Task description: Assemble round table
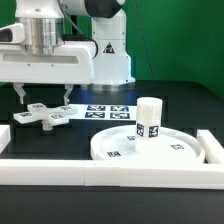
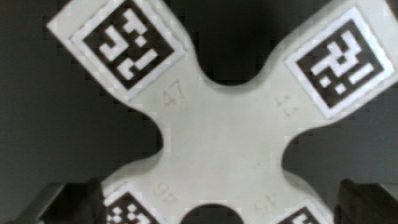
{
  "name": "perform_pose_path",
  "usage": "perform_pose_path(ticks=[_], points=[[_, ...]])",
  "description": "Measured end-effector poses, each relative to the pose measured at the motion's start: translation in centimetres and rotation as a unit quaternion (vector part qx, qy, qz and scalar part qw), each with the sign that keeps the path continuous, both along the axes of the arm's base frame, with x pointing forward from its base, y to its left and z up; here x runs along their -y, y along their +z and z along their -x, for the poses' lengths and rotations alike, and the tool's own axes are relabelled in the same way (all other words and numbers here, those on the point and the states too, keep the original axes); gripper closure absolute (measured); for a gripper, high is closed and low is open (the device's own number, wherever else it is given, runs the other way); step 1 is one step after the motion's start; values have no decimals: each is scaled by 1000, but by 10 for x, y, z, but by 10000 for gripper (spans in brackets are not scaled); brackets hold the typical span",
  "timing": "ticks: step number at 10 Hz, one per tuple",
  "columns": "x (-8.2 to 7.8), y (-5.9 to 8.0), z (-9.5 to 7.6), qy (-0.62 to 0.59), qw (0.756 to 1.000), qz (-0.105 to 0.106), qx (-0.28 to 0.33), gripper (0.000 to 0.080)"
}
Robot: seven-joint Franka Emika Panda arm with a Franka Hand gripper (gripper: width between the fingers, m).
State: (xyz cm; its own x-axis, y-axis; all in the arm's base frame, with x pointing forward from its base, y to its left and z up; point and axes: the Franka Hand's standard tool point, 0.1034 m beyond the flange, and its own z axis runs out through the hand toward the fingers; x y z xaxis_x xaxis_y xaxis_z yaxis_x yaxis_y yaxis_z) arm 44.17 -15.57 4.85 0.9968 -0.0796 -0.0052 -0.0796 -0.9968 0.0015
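The white cross-shaped foot (image 1: 42,116) is held up above the black table at the exterior view's left, with square tags on its arms. My gripper (image 1: 42,98) hangs just above it, open, one finger to each side. In the wrist view the foot (image 2: 214,110) fills the picture, and my dark fingertips (image 2: 71,202) flank its near end around the gripper's middle (image 2: 210,205). I cannot tell whether they touch it. The large rimmed disc (image 1: 175,148) lies flat at the right. The short cylindrical leg (image 1: 149,119) stands upright on its centre.
The marker board (image 1: 108,112) lies between the foot and the disc, toward the back. White border rails run along the front (image 1: 100,172), the left (image 1: 6,135) and the right (image 1: 211,146). The arm's white base (image 1: 110,55) stands behind.
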Motion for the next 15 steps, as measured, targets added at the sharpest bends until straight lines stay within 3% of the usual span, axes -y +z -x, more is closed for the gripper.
perform_pose_path(ticks=[15], points=[[-3,-15,8,3,1000,-2,-16,151]])
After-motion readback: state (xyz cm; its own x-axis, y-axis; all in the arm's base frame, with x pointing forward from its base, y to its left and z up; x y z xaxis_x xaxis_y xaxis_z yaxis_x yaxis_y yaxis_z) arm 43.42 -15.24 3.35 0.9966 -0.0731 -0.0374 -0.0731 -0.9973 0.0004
